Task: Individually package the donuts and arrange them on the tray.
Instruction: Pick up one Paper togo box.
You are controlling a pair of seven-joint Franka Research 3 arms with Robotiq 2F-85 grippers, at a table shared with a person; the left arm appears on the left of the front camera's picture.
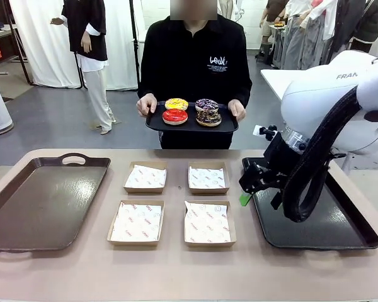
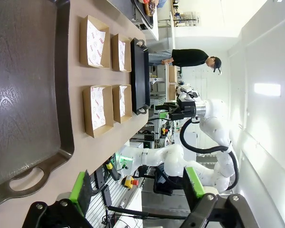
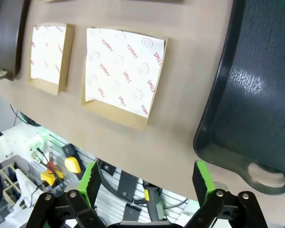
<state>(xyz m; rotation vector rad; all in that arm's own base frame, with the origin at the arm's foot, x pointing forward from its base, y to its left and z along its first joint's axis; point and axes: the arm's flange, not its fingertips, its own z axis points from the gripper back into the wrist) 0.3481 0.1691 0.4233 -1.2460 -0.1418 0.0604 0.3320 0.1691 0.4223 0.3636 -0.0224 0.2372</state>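
1. The red donut (image 1: 174, 116) and the chocolate donut (image 1: 208, 117) lie side by side on a black serving tray (image 1: 156, 124). The yellow donut (image 1: 176, 104) and the purple donut (image 1: 206, 105) sit just behind them, so all four form a tight square
2. A person beyond the far edge of the table (image 1: 176, 270) holds that tray level at waist height. One hand (image 1: 145, 102) and the other hand (image 1: 237, 109) grip its two ends
3. Four paper-lined boxes (image 1: 136, 223) stand in two rows of two on the middle of the table, lying open between a brown tray (image 1: 44, 201) on the left and a dark tray (image 1: 340, 229) on the right
4. The right gripper (image 3: 147, 183) is spread wide with nothing between its green pads (image 3: 91, 183). It touches nothing and hangs above the dark tray's near left corner, close to the tray's handle and the nearest box
5. The right arm comes in from the right with its big white joint held high. A black cable loops below it, and the wrist is bent down and in towards the boxes
6. The left gripper (image 2: 137, 187) is likewise fully spread and empty. It hovers off the table's near edge, beside the brown tray's handle, with its view rolled sideways
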